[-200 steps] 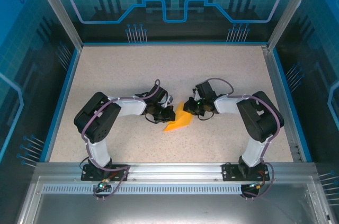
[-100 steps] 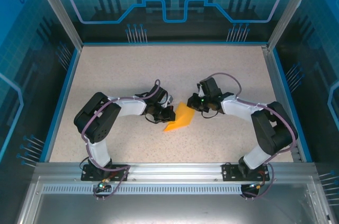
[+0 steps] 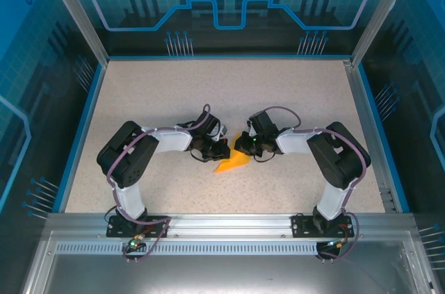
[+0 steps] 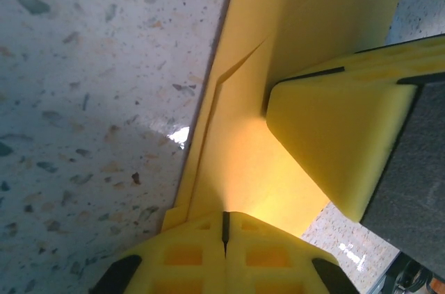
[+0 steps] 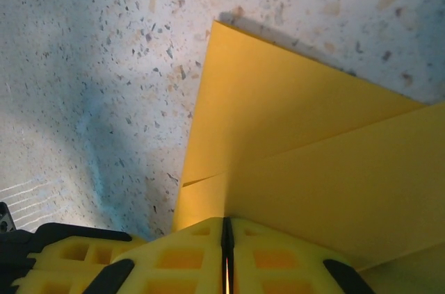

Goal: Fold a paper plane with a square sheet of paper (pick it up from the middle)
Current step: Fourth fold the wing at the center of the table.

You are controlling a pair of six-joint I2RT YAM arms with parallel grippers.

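Top external view: you had both arms bent in toward the middle of the counter [image 3: 167, 92]. The left arm [image 3: 149, 144] rose from its base to an elbow on the outer left, and its forearm reached right. The right arm [image 3: 316, 142] mirrored it, with its elbow on the outer right and its forearm reaching left. The left tool [image 3: 221, 149] and right tool [image 3: 243, 144] sat low and just beside each other, almost tip to tip. The paper [image 3: 231, 163] lay folded on the counter under and between them. Its visible part was an orange-yellow wedge on the side nearer the bases, pointing down-left.

Left wrist view: your left tool [image 4: 224, 235] had its jaws closed, with only a thin seam between the fingers and the tips set against the paper [image 4: 240, 162]. One finger of the right tool [image 4: 327, 134] came in from the right and rested on the same sheet. Layered folded edges ran along the speckled counter [image 4: 90, 99].

Right wrist view: your right tool [image 5: 226, 242] was also closed, its tips meeting the paper [image 5: 306, 169] where two creased layers overlapped. A sharp corner pointed away over the counter [image 5: 104, 64]. You could not tell whether either tool pinched a layer or merely pressed on it.
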